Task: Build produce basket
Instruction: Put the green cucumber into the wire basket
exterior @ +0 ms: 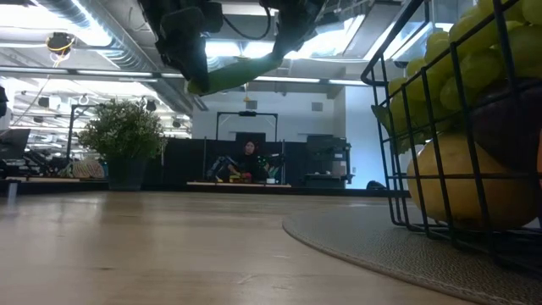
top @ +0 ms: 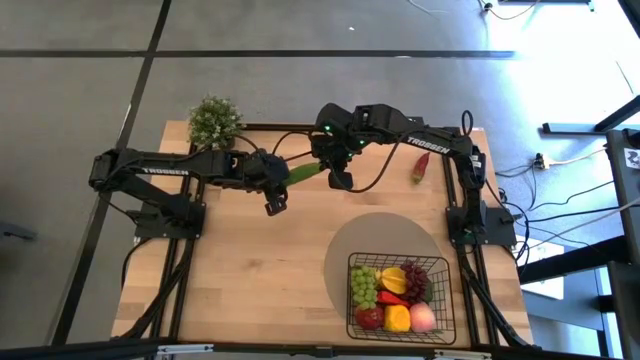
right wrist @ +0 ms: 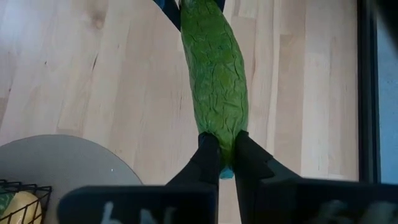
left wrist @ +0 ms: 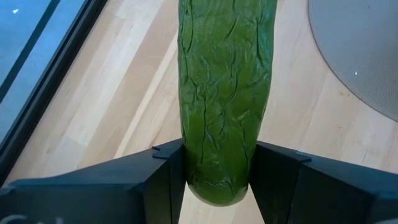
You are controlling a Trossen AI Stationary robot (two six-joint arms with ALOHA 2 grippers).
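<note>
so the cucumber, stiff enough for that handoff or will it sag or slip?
Probably stiff: the cucumber spans straight between the left pincer and right pincer above the table, no droop. Its wrinkled skin likely grips fair. The right pincer only pinches the tapered tip, so it may slip there. Round body, apt to roll if dropped.

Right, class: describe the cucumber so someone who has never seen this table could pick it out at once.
Start at the bushy potted plant at the table's far edge. Just beside it the two arms meet above the wood, the left gripper and right gripper each clamping one end of the cucumber. It is the only long green item, held in the air.
</note>
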